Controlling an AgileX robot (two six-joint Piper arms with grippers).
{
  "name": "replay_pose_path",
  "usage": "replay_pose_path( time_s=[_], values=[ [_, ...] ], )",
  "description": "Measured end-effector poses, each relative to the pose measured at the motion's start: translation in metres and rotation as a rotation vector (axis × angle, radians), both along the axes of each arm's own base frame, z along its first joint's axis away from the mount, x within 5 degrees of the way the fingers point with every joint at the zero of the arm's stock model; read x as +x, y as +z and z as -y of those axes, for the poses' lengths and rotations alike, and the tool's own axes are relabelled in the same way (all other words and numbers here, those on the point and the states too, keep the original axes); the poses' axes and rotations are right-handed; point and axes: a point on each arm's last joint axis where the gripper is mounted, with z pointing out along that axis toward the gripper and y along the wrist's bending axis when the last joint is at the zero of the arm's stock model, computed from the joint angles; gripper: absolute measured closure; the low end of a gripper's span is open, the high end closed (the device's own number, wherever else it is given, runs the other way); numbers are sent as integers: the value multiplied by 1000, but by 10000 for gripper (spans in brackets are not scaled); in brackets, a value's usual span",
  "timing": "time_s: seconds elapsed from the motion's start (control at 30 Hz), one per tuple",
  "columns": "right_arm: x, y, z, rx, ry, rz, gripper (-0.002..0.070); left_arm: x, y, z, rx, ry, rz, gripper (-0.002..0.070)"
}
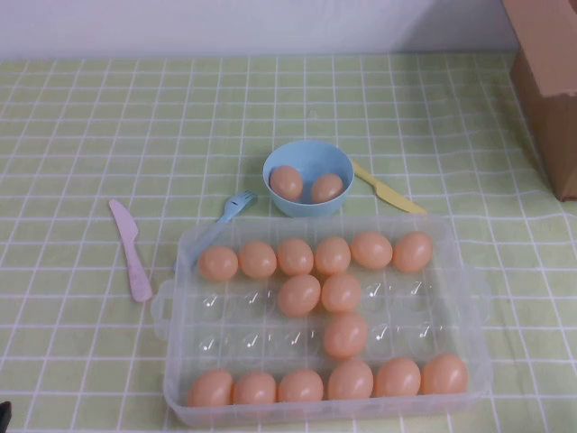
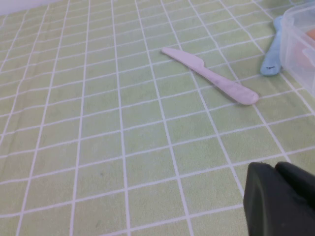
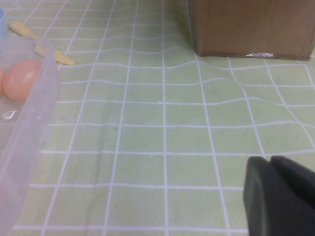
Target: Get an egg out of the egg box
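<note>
The clear plastic egg box point(image 1: 171, 311) lies at the front middle of the table and holds several orange-tan eggs in a back row, a front row and the middle, such as the egg point(image 1: 298, 295). Its corner shows in the left wrist view point(image 2: 301, 42) and its wall in the right wrist view point(image 3: 29, 123), with one egg point(image 3: 20, 79) behind it. My left gripper point(image 2: 275, 167) is shut and empty, low over the cloth left of the box. My right gripper point(image 3: 270, 160) is shut and empty, low over the cloth right of the box. Only the tip of my left gripper shows in the high view.
A light-blue bowl point(image 1: 308, 153) with two eggs stands just behind the box. A pink plastic knife point(image 1: 131, 250) lies to the left, a blue fork point(image 1: 230, 212) beside the bowl, a yellow knife point(image 1: 388, 189) to its right. A cardboard box point(image 1: 550, 81) stands at the back right.
</note>
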Motion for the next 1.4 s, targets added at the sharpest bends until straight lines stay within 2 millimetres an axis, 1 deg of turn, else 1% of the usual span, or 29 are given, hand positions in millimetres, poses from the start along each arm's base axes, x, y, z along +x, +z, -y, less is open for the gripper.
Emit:
replay_pose_path(
  time_s=[0.47, 0.57, 0.67, 0.93, 1.0, 1.07, 1.17, 1.4],
  values=[
    [0, 0, 0, 0, 0, 0, 694, 0, 0, 0, 0, 0, 0, 678],
    [0, 0, 0, 0, 0, 0, 694, 0, 0, 1, -25, -1, 1, 678],
    [0, 0, 0, 0, 0, 0, 694, 0, 3, 3, -90, -3, 18, 678],
    [0, 0, 0, 0, 0, 0, 694, 2, 19, 9, -671, 36, 84, 678],
    [0, 0, 0, 0, 0, 0, 694, 2, 21, 9, -758, 46, 91, 678],
    [0, 0, 0, 0, 0, 0, 694, 3, 23, 8, -798, 53, 102, 678],
    [0, 0, 0, 0, 0, 0, 694, 3, 24, 7, -812, 58, 119, 678],
    [0, 0, 0, 0, 0, 0, 694, 3, 25, 7, -715, 45, 149, 678]
  ],
)
